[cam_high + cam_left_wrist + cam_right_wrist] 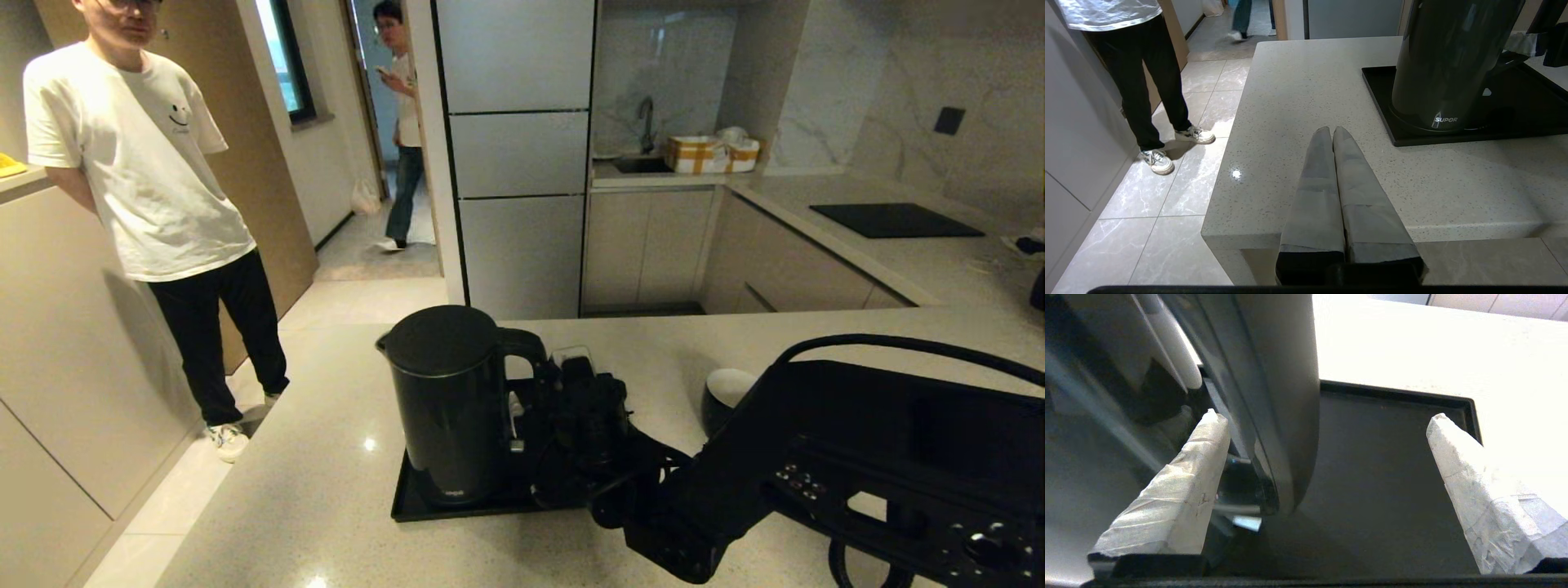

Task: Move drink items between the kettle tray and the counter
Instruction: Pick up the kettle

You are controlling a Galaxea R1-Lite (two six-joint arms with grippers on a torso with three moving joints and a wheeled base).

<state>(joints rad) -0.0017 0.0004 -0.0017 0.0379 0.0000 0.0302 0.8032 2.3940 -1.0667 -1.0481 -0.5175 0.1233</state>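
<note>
- Kettle: stands upright on the tray, over the tray's left part; its lid is on and its handle faces the robot's right. In the left wrist view the kettle sits on its round base, with the tray rim just beside it.
- Tray: lies flat on the surface, which it touches all along its underside; bare tray floor extends to the right of the kettle in the right wrist view.
- Right hand: right of the kettle, at handle height, above the tray. Its fingers are spread wide; one is beside the handle on the kettle-body side, the other is well apart over the tray floor. Contact with the handle cannot be told.
- Cup: rests on the surface right of the kettle, off the tray, partly hidden by the right arm; its white inside shows.
- Left hand: low in front of the kettle, over the near edge of the surface, apart from the tray; its fingers are pressed together and hold nothing.
- Cooktop: far behind and right of the kettle.
- Person: stands on the floor left of the kettle.
</note>
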